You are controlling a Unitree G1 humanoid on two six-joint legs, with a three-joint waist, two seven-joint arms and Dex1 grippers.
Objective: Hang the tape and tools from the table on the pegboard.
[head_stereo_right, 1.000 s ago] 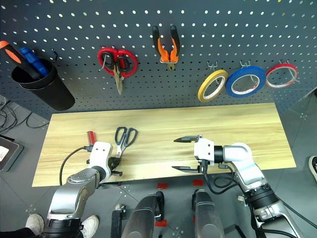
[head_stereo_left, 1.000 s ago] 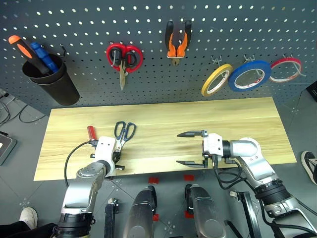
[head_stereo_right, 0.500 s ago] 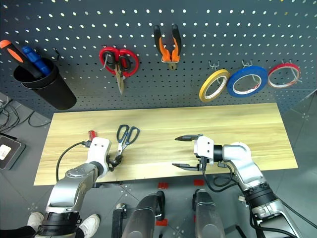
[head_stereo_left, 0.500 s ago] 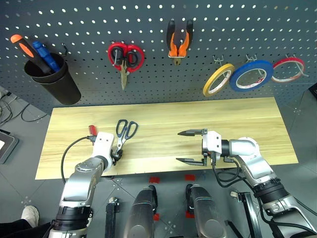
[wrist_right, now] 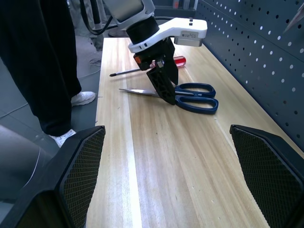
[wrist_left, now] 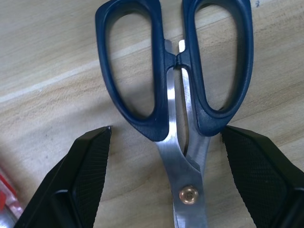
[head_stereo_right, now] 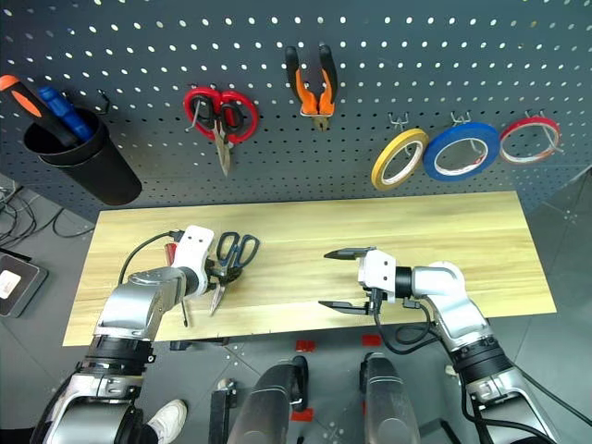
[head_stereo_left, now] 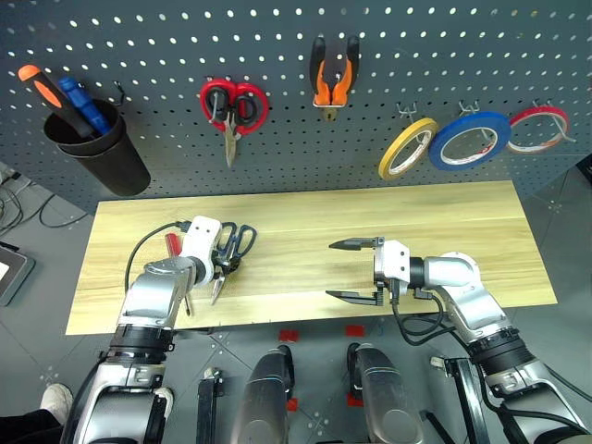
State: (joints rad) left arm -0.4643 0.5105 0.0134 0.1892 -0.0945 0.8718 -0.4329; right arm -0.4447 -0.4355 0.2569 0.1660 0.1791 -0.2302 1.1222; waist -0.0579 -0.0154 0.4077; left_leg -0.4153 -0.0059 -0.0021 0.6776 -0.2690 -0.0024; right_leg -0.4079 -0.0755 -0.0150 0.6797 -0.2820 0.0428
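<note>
Now that the left claw [head_stereo_left: 222, 266] has moved forward from the desk's near edge and spread its fingers, it straddles the dark-blue scissors [wrist_left: 179, 95] at the pivot, gripping nothing yet. Those scissors lie flat on the desk [head_stereo_left: 444, 222], loops pointing toward the pegboard [head_stereo_left: 277, 37]. Closing should be next. Off to the side, the right claw [head_stereo_left: 353, 270] hangs wide open and empty.

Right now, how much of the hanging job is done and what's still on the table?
Done: the yellow tape and orange pliers hang on the pegboard. In hand: the left gripper stands open astride the blue-handled scissors, not yet gripping. Left: those scissors and the red-handled screwdriver, both lying on the table. The right gripper waits open, empty.
</note>
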